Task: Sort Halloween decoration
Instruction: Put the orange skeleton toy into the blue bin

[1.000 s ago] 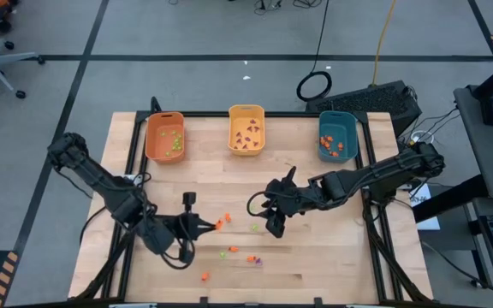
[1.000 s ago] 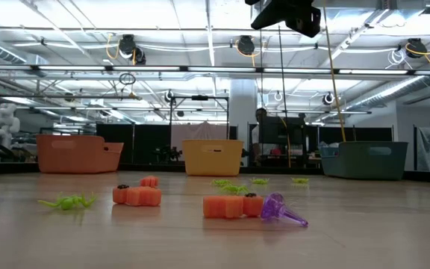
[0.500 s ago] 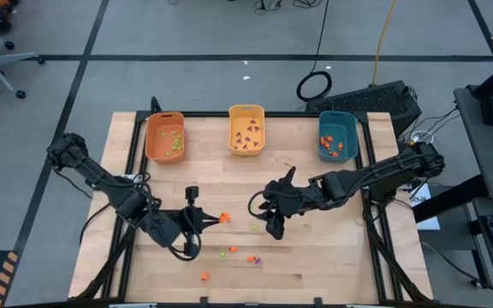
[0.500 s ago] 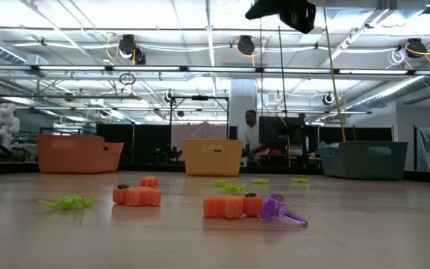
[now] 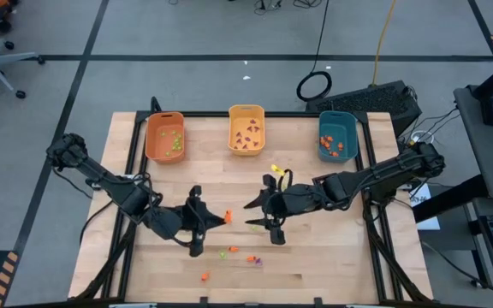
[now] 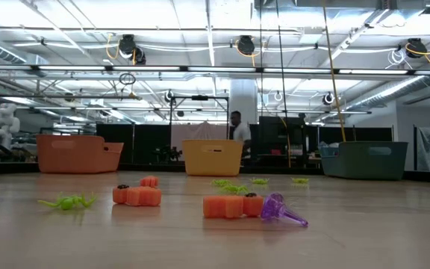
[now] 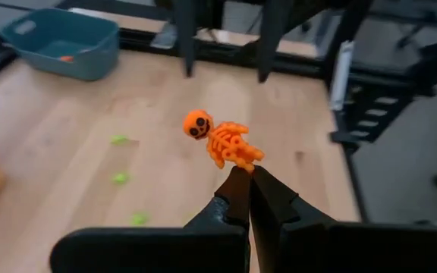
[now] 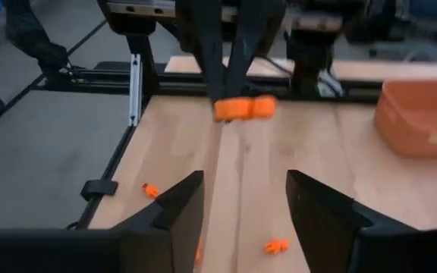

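An orange skeleton trinket [image 7: 218, 140] hangs above the table's middle, with my left gripper [image 5: 215, 219] shut on it. My right gripper [image 5: 258, 216] stands open just to the right of it, facing it; in the right wrist view the trinket [image 8: 243, 108] shows beyond the open fingers, apart from them. Loose orange, green and purple trinkets [image 5: 234, 251] lie on the wood near the front; in the low view I see a green spider [image 6: 67, 202], orange pieces [image 6: 137, 194] and a purple piece [image 6: 282, 211]. Neither gripper shows in the low view. My left gripper pinches the skeleton's leg end [image 7: 243, 161] between the tips of its two fingers [image 7: 234, 189]. The fingers come from the table's left, slanting a little downward. The skeleton sticks out past the fingertips, skull end [image 7: 197, 123] farthest away, lifted clear of the table.
Three oblong bins stand along the far edge: an orange one [image 5: 164, 137] with green trinkets, a yellow one [image 5: 246, 130] with dark ones, a teal one [image 5: 337, 137] with orange ones. A person stands in the room beyond the table [image 6: 236, 134].
My left gripper has carried the orange skeleton toward the table's right, closer to my right gripper, and has rolled about its own axis. My right gripper has risen out of the low view's top edge and has also rolled.
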Available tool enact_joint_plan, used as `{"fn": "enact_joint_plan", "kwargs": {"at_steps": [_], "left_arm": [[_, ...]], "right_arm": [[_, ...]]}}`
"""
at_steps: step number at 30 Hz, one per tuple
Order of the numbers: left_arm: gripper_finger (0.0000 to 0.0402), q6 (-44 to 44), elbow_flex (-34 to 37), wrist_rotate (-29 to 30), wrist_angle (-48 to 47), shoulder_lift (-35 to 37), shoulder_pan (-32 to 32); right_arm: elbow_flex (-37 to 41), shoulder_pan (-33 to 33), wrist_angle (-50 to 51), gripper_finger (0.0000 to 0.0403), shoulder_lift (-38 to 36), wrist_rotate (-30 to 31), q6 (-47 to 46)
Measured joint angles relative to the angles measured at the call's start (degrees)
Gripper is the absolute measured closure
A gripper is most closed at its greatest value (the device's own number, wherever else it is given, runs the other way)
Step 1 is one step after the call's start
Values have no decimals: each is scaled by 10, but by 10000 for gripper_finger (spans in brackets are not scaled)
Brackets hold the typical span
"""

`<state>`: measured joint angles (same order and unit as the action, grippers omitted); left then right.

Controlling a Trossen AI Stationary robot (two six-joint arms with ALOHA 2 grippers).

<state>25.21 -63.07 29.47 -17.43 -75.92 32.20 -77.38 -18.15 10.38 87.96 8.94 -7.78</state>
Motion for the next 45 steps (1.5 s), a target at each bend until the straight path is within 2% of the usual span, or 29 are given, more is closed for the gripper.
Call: {"fn": "enact_joint_plan", "kwargs": {"at_steps": [4, 7, 11, 20, 34, 42, 45], "left_arm": [[401, 3, 0, -59, 44, 0, -16], [401, 37, 0, -102, 61, 0, -30], [401, 74, 0, -134, 63, 0, -47], [401, 77, 0, -235, 68, 0, -78], [401, 90, 0, -328, 109, 0, -133], [401, 105, 0, -346, 111, 0, -143], [401, 105, 0, -356, 111, 0, -143]], "right_arm": [[0, 0, -15, 203, 0, 3, 60], [0, 0, -30, 196, 0, 1, 109], [0, 0, -37, 203, 0, -1, 148], [0, 0, -37, 219, 0, -18, 206], [0, 5, -37, 220, 0, -46, 280], [0, 12, -46, 222, 0, -49, 292], [0, 14, -56, 233, 0, -68, 302]]}}
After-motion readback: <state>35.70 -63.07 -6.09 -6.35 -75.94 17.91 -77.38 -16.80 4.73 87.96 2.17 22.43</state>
